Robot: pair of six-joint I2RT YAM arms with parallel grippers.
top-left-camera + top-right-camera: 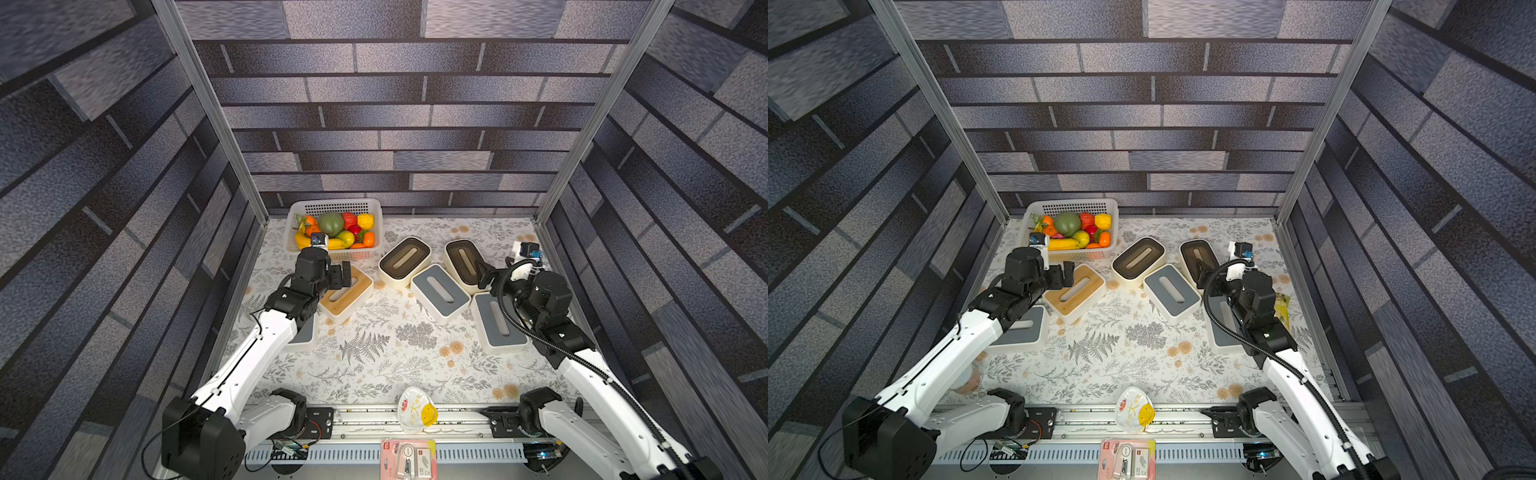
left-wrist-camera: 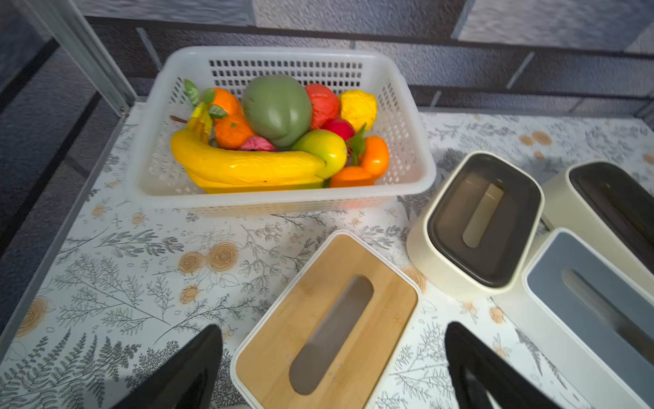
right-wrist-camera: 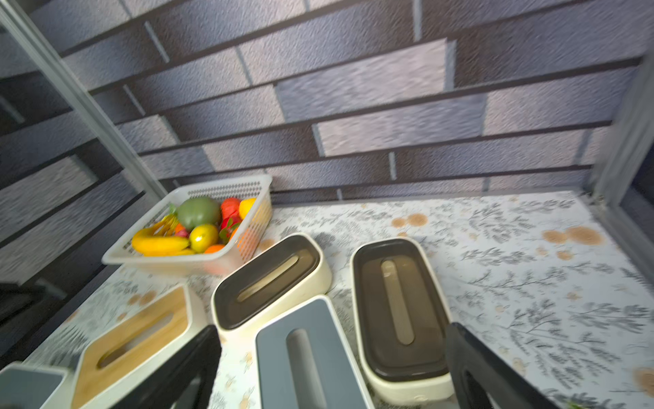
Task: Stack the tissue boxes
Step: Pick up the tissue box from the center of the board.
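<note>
Between the wide-spread fingers (image 2: pixel 191 361) of the left gripper (image 2: pixel 332 331), as framed by the wrist view: near end of the wood-lid tissue box (image 2: pixel 283 336), flat on the bench (image 2: pixel 124 283), lid up, contact not clear. Just beyond, in the far left corner, white basket (image 2: pixel 283 53) of fruit. Right gripper (image 3: pixel 331 331) likewise spread, clamped on nothing; in its gap a grey-lid box (image 3: pixel 272 354) and a brown-lid box (image 3: pixel 368 301) side by side, second brown-lid box (image 3: pixel 308 262) angled just beside them. Farther out, one more grey-lid box (image 1: pixel 488 328) under the right arm near the right edge, another (image 1: pixel 1025 332) under the left arm by the left edge. All six single on the bench.
</note>
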